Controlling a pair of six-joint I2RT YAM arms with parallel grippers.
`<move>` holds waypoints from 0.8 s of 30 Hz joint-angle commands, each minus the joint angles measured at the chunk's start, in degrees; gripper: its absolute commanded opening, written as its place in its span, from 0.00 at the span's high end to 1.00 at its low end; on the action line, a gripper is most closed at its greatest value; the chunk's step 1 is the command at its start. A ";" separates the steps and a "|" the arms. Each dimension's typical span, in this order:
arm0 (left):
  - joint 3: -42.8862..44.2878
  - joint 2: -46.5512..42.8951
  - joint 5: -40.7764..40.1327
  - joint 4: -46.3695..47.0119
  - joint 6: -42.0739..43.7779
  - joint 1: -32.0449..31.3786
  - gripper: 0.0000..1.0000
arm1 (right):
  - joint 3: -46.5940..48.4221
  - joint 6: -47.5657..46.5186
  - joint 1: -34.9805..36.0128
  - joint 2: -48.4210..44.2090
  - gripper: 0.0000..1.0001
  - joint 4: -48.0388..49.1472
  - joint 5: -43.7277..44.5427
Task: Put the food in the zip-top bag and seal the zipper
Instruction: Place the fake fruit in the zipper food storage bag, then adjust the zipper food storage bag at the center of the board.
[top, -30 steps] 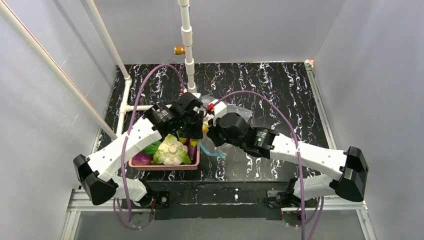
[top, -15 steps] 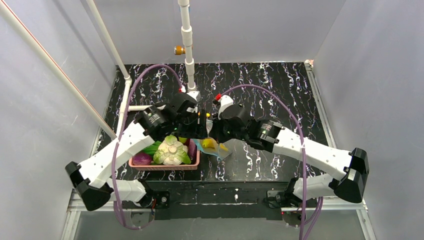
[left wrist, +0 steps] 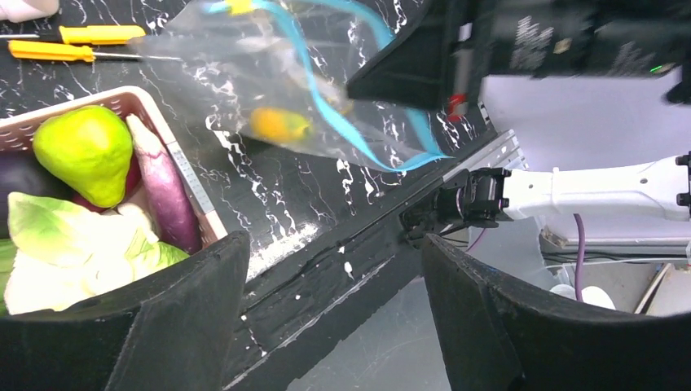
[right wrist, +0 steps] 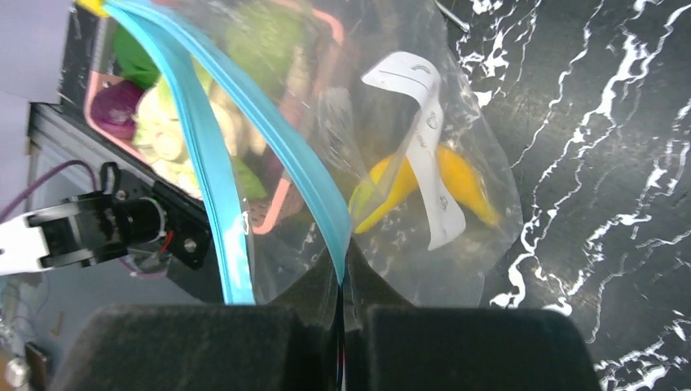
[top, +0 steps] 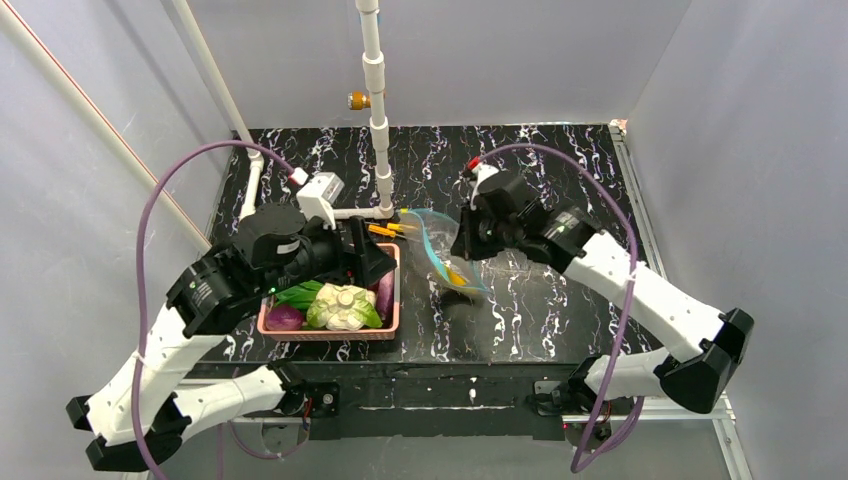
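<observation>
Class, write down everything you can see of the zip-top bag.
The bag is clear, thin, crinkled plastic with a teal zipper along its mouth, whose two strips stand apart, so it is open. The shut right gripper pinches it by one strip and holds it up, tilted, beside the basket. Inside lies one yellow piece; a white label shows on the wall.

Pink basket (top: 340,335), yellow-handled screwdrivers (left wrist: 96,34)

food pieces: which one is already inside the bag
The long yellow piece: it alone lies inside the clear zip-top bag; the green pear, leafy head and purple oblong piece sit in the pink basket.
</observation>
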 commanded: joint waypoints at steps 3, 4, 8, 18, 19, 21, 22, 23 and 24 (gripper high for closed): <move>-3.33 -2.91 -4.26 2.77 -1.42 0.06 0.19 | 13.89 -5.82 -1.97 -4.75 0.99 -15.20 -3.89; -5.16 -2.54 -3.74 5.47 -2.76 0.02 0.20 | 13.48 -6.24 -2.54 -5.13 0.99 -14.30 -4.51; -9.34 2.78 3.81 16.84 -9.38 0.04 0.23 | 10.29 -6.00 -3.84 -3.80 0.99 -8.68 -8.73; -10.20 10.77 -3.47 22.45 -12.17 -3.08 0.25 | 6.77 -5.85 -4.43 -2.51 0.99 -5.93 -9.28; -10.24 11.57 -4.09 21.98 -12.26 -3.31 0.27 | 6.26 -5.70 -4.43 -2.73 0.99 -5.62 -9.59; -10.94 12.90 -4.47 22.18 -12.95 -3.41 0.31 | 5.23 -5.40 -4.43 -3.16 0.99 -4.87 -10.08; -11.32 13.43 -4.06 23.23 -13.01 -3.43 0.33 | 4.73 -5.23 -4.47 -3.22 0.99 -4.57 -10.38; -11.42 14.13 -3.45 24.11 -13.00 -3.59 0.34 | 4.39 -5.15 -4.45 -3.16 0.99 -4.45 -10.54; -11.05 14.95 -3.24 24.48 -12.92 -3.92 0.34 | 4.07 -5.14 -4.43 -3.10 0.99 -4.48 -10.51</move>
